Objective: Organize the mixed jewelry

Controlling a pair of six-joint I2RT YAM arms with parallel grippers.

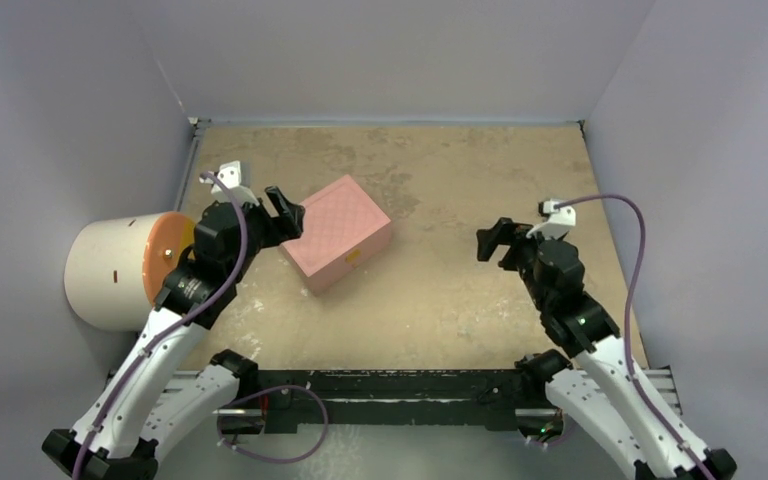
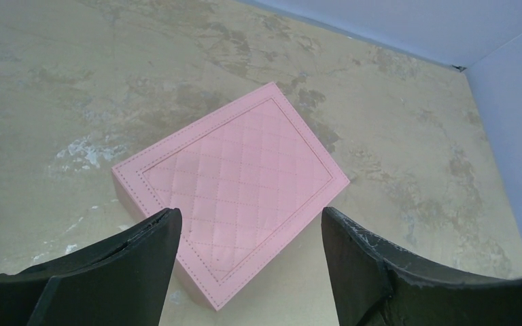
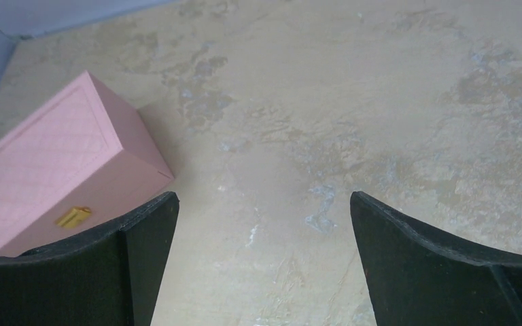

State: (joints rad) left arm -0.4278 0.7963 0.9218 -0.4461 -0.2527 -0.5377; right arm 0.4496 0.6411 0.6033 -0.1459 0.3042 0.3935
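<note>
A closed pink quilted box (image 1: 338, 232) lies askew on the table, left of centre, with a small gold clasp (image 1: 353, 257) on its near side. My left gripper (image 1: 285, 212) hovers at the box's left end, open and holding nothing. In the left wrist view the box lid (image 2: 231, 190) shows between and beyond the left gripper (image 2: 251, 217). My right gripper (image 1: 495, 240) is open over bare table to the right, well apart from the box. The right wrist view shows the right gripper (image 3: 264, 200) empty, with the box (image 3: 47, 156) and clasp (image 3: 73, 216) at far left. The mixed jewelry is out of view.
A white cylinder with an orange end (image 1: 110, 270) lies on its side against the left wall, just behind my left arm. Grey walls enclose the mottled tan table (image 1: 440, 170) on the left, back and right.
</note>
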